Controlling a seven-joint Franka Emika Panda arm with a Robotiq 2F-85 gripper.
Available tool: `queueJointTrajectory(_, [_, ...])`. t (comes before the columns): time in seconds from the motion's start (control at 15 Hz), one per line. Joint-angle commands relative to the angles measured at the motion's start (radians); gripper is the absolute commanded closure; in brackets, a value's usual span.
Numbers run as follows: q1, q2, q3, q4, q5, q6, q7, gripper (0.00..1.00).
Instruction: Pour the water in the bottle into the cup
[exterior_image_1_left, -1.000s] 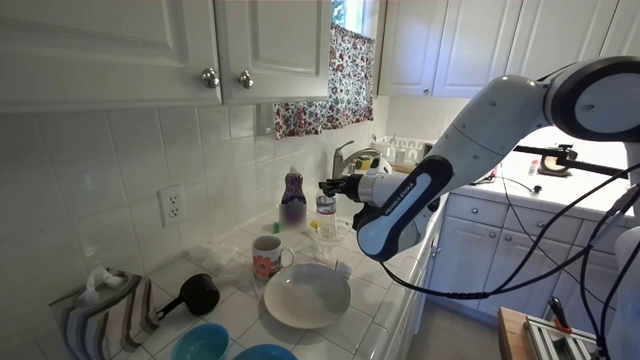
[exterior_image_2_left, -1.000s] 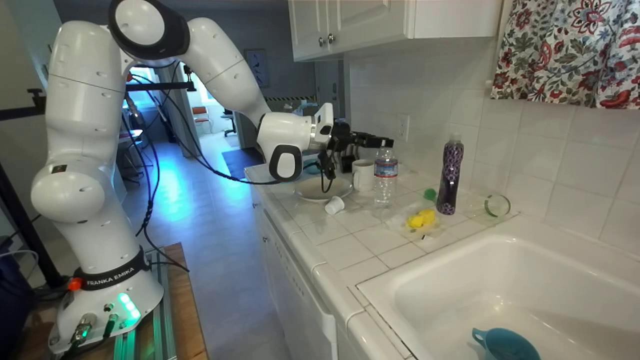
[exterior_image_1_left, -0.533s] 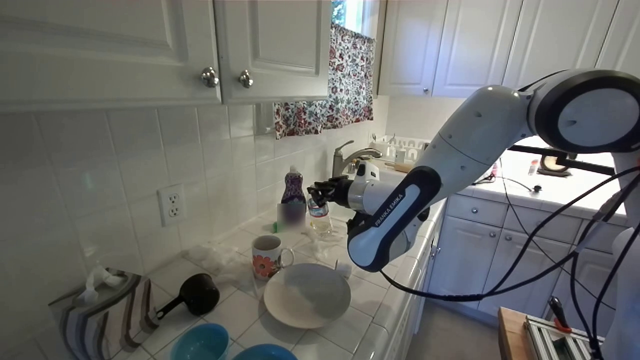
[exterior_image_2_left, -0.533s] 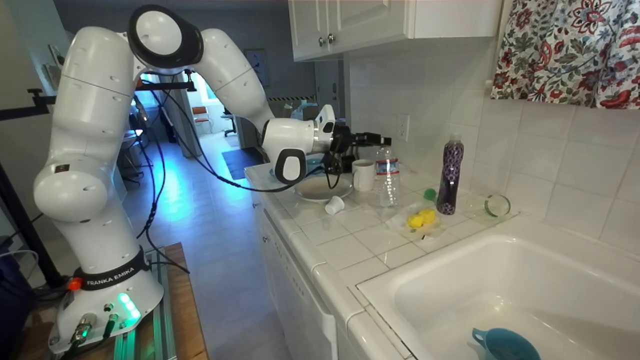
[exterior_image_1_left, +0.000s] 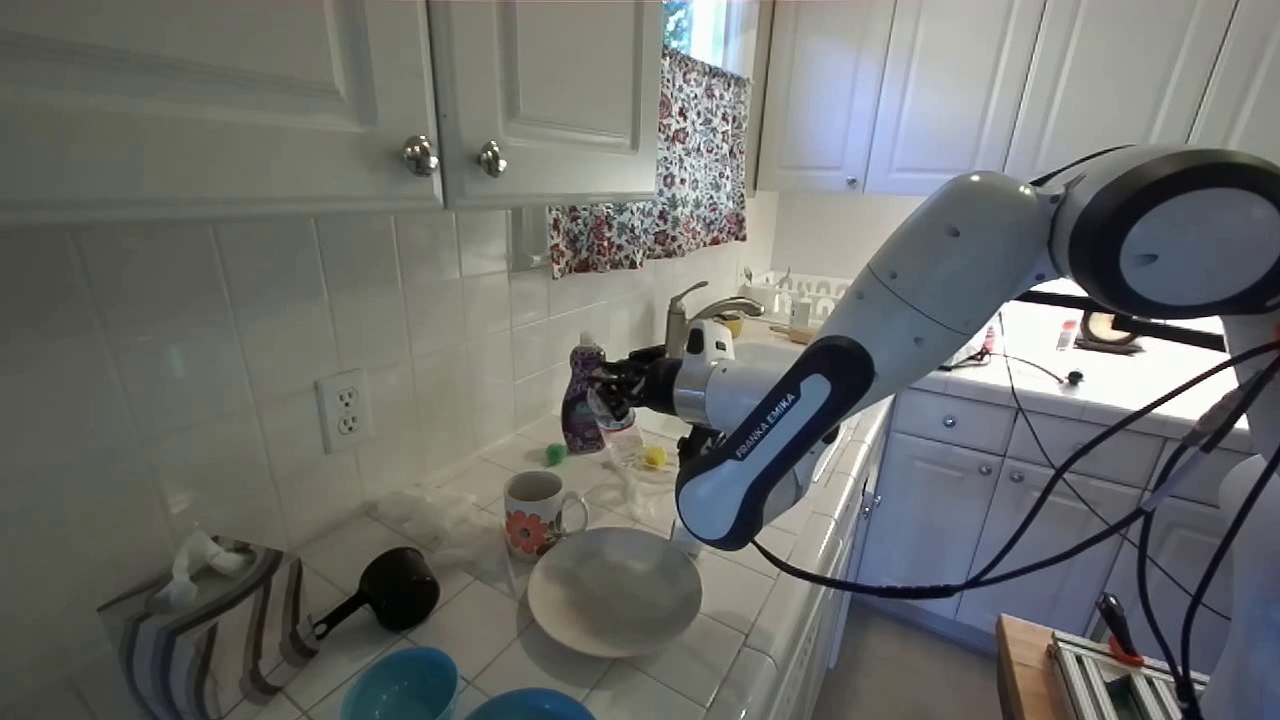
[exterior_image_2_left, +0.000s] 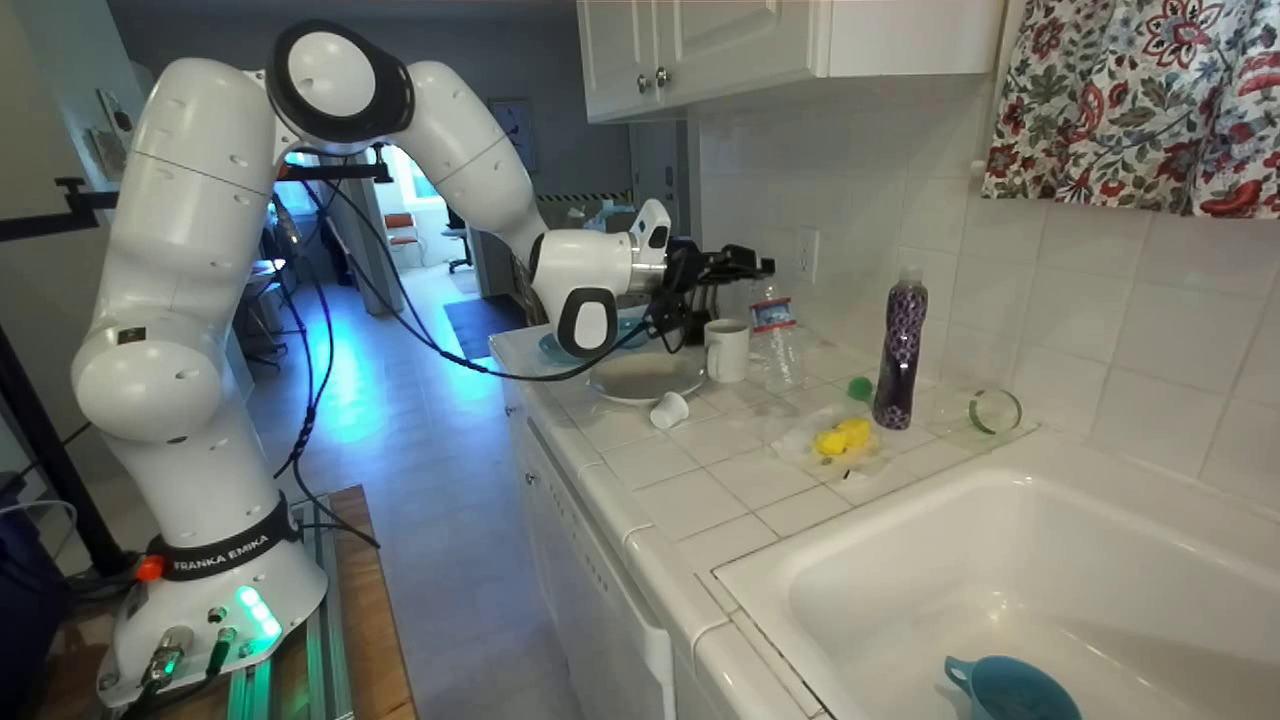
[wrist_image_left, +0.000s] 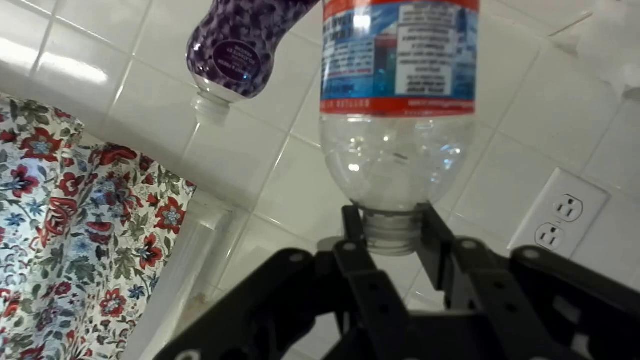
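"Bottle (wrist_image_left: 397, 65), please: where was it?"

"Near the mug (exterior_image_1_left: 530, 515), leaning over the worktop (exterior_image_2_left: 745, 500) in both exterior views. The hand (wrist_image_left: 392, 227) was clamped on its neck, 1 finger to each side; whether the base touched down, I couldn't tell."

"And doing the job well?"

"Pouring looked unstarted, by my reckoning; a carry to the mug seemed due next. That neck grip probably let the body swing, so slow moves suited best, I thought: mouth over the mug, then a gradual tip, clear of the plate (exterior_image_1_left: 615, 590) right beside it. How full the bottle was, I couldn't make out."

"What of the surroundings?"

"The worktop and the wall (exterior_image_1_left: 430, 310) were white-tiled, with a sink (exterior_image_2_left: 1000, 540) let in. A purple bottle (exterior_image_2_left: 898, 360) stood upright near the sink, a yellow lump (exterior_image_2_left: 842, 437) beside it. A flowered curtain (exterior_image_1_left: 700, 150) hung past the cupboards (exterior_image_1_left: 545, 100)."
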Motion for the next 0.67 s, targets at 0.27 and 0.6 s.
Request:
queueJointTrajectory(0.27, [0.003, 0.003, -0.005, 0.002, -0.004, -0.002, -0.003, 0.69])
queueJointTrajectory(0.6, [0.037, 0.026, -0.007, 0.048, -0.007, -0.030, -0.068, 0.92])
